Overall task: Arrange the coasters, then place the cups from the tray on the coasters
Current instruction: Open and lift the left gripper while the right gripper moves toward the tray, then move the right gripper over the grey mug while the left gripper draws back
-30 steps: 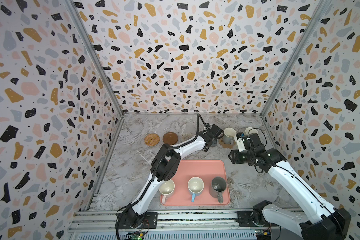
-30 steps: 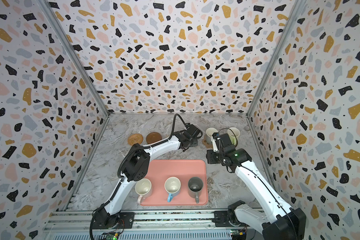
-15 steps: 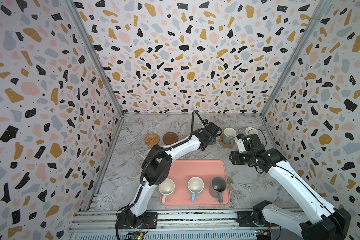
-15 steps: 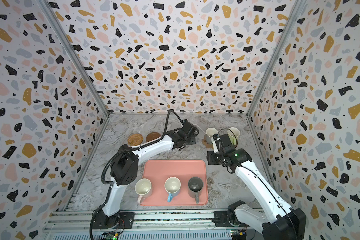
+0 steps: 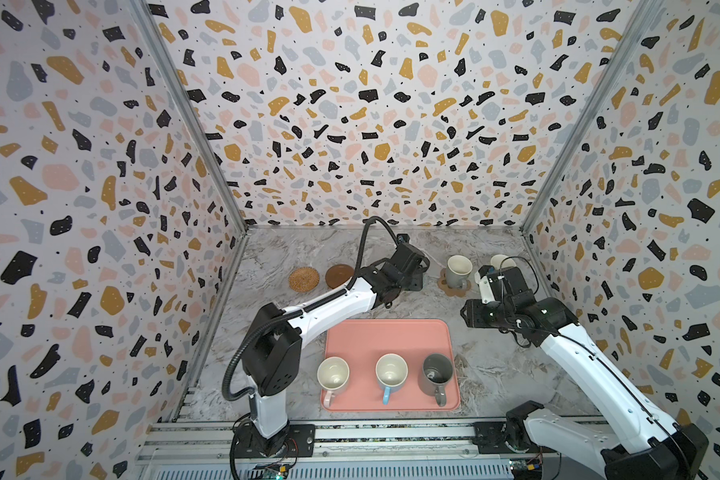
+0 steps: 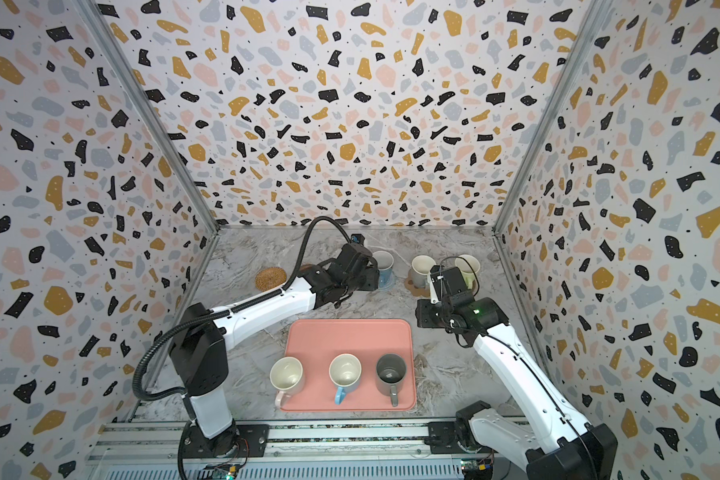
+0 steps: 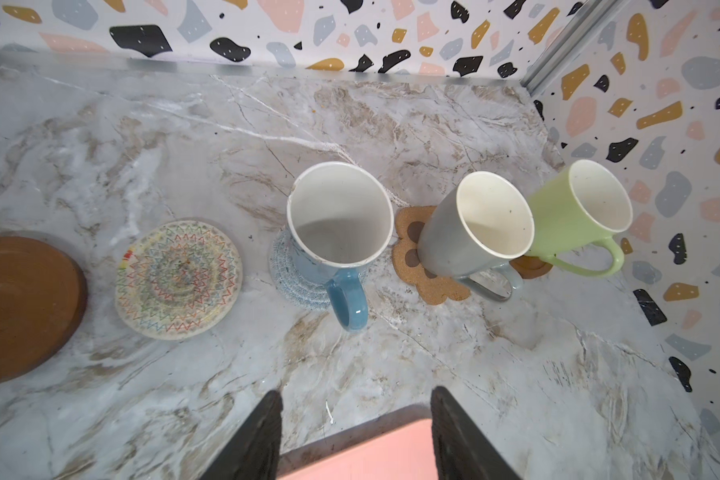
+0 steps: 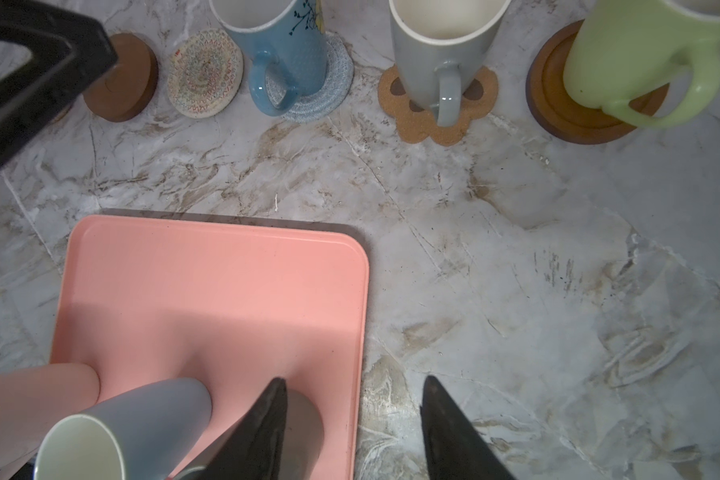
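Note:
My left gripper is open and empty, a short way back from the blue cup, which stands on the light-blue woven coaster. To its right, a grey cup sits on the tan paw coaster, and a green cup on a brown disc. The beige woven coaster, another brown disc and the orange woven coaster are bare. The pink tray holds pink, light-blue and dark grey cups. My right gripper hangs open over the tray's right edge.
Patterned walls close in the marble table on three sides. The green cup stands close to the right wall. The left arm stretches across the tray's back left corner. A metal rail runs along the front edge.
My left gripper has opened wider and drawn back a little from the blue cup, and its elbow has swung left. The right arm has not moved.

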